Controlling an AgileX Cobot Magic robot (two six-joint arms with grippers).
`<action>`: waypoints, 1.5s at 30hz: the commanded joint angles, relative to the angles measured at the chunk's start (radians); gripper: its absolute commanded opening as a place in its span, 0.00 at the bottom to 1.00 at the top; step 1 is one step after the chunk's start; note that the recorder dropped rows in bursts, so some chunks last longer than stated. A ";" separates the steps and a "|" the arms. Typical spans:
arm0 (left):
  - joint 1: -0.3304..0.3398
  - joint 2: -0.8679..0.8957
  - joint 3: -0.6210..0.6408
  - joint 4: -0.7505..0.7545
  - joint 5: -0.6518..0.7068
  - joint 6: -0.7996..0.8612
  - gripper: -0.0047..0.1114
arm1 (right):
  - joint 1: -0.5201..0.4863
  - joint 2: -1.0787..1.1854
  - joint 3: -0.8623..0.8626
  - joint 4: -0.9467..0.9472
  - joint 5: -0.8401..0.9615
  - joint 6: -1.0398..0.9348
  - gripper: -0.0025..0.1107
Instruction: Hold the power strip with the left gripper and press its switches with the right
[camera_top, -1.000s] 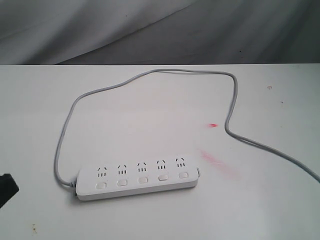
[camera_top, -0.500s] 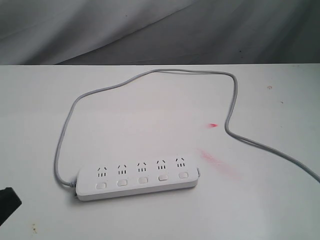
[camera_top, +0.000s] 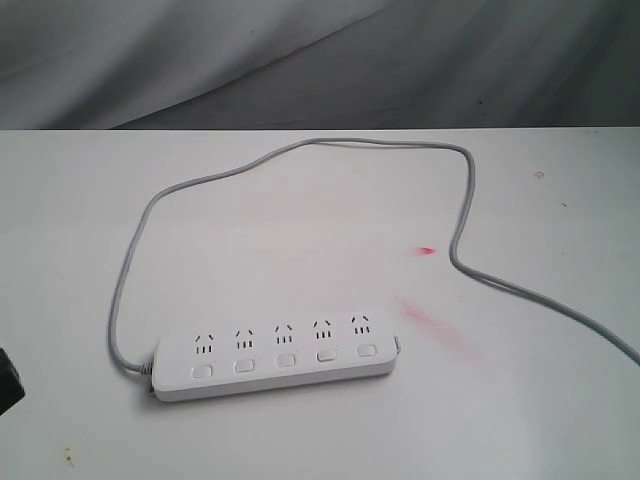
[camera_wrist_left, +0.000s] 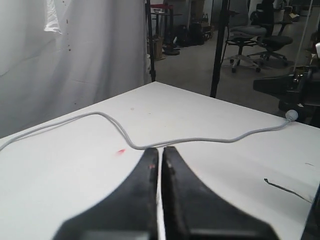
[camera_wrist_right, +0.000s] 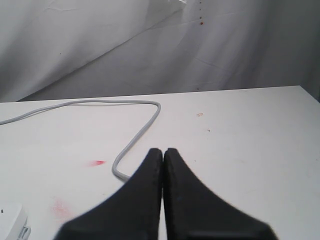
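While the power strip (camera_top: 275, 357) lies flat and untouched on the white table (camera_top: 300, 440), towards the near left of the exterior view, no hold is yet made on it. Its five switches (camera_top: 286, 359) are set in a row along the near edge, one under each socket. The grey cord (camera_top: 300, 148) is led out of the left end in a wide loop across the far side of the table and off to the right.

The left gripper (camera_wrist_left: 160, 150) is shown with its fingers pressed together on nothing. Only a dark sliver of it is caught at the left border of the exterior view, well apart from the strip. The right gripper (camera_wrist_right: 163, 151) is likewise closed and empty, and a corner of the strip is just caught in its wrist view.

The step in hand is judged to be the left arm's approach. For this to be done well, the fingers would probably have to be parted before the strip is reached. The body would best be taken across its width near the left end, so that the cord is not pinched and all five buttons are left free. A firm hold is advised, since the light bar could be slid by each press.
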 joint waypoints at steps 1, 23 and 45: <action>0.002 -0.004 0.004 -0.010 0.006 -0.007 0.04 | -0.006 -0.004 0.003 -0.006 -0.002 0.001 0.02; 0.002 -0.002 0.063 0.829 -0.467 -0.585 0.04 | -0.006 -0.004 0.003 -0.006 -0.002 0.001 0.02; 0.002 -0.002 0.308 1.045 -0.564 -0.870 0.04 | -0.006 -0.004 0.003 -0.006 -0.002 0.001 0.02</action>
